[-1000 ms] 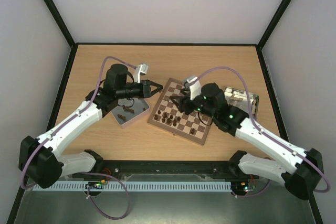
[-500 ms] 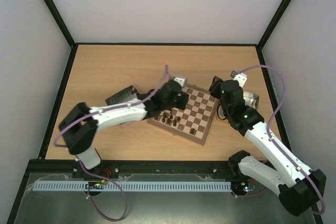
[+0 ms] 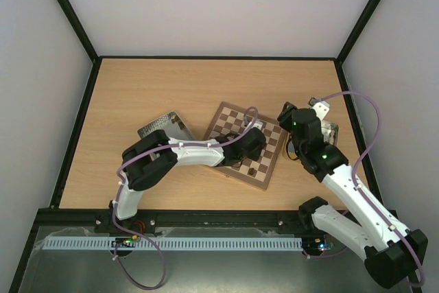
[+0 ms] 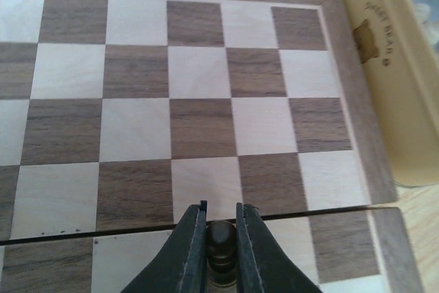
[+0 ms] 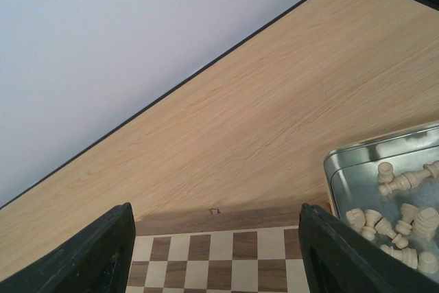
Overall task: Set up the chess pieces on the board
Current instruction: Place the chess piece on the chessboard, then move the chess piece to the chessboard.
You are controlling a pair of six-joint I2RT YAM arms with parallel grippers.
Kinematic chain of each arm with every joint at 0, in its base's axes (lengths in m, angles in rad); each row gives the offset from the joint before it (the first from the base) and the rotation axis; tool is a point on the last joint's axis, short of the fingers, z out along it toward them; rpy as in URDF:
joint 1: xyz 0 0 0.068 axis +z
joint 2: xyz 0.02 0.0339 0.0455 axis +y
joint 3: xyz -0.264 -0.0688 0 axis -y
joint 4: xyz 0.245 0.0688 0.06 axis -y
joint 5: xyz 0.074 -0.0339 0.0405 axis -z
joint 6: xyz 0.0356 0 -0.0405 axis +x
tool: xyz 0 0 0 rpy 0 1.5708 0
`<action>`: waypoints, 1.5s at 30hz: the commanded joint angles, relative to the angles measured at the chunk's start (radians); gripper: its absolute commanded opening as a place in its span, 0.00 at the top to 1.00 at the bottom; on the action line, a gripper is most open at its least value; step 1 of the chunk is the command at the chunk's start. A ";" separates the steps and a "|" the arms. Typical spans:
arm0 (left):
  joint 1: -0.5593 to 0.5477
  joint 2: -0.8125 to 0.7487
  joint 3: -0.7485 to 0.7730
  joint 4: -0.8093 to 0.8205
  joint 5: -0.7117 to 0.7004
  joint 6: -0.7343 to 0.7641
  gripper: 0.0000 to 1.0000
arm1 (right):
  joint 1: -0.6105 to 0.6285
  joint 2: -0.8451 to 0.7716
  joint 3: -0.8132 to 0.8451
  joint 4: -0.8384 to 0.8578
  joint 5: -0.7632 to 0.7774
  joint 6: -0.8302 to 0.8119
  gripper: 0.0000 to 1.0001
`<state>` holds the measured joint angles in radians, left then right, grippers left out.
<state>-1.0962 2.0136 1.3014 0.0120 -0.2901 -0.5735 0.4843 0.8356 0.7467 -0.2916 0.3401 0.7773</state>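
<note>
Top: board (image 3: 231, 120) mostly bare, few dark chess pieces (image 3: 252, 169) near its front edge.
Left wrist: left gripper (image 4: 221, 208) clamped on dark pawn (image 4: 221, 237), low over board.
Right wrist: right gripper (image 5: 214, 209) spread wide, empty.
Most setup remains.

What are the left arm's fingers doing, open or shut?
Shut: the left fingers clamp a dark chess piece between them, low over the board.
</note>
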 commanded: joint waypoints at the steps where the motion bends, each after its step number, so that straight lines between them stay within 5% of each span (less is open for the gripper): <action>1: -0.010 0.034 0.027 -0.003 -0.053 -0.030 0.94 | -0.004 -0.014 -0.012 -0.018 0.028 0.019 0.36; 24: -0.017 -0.078 0.017 -0.057 -0.035 -0.038 0.66 | -0.004 -0.028 -0.005 -0.016 -0.062 0.004 0.35; 33: 0.075 -0.355 -0.131 -0.068 -0.051 -0.075 0.54 | -0.004 0.262 0.117 -0.162 -0.381 -0.123 0.40; 45: 0.276 -0.794 -0.388 -0.164 -0.137 -0.072 0.47 | 0.016 0.582 0.219 -0.339 -0.420 -0.311 0.41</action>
<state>-0.8566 1.3197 0.9600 -0.1074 -0.3710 -0.6548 0.4866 1.3571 0.9092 -0.5159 -0.0750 0.5602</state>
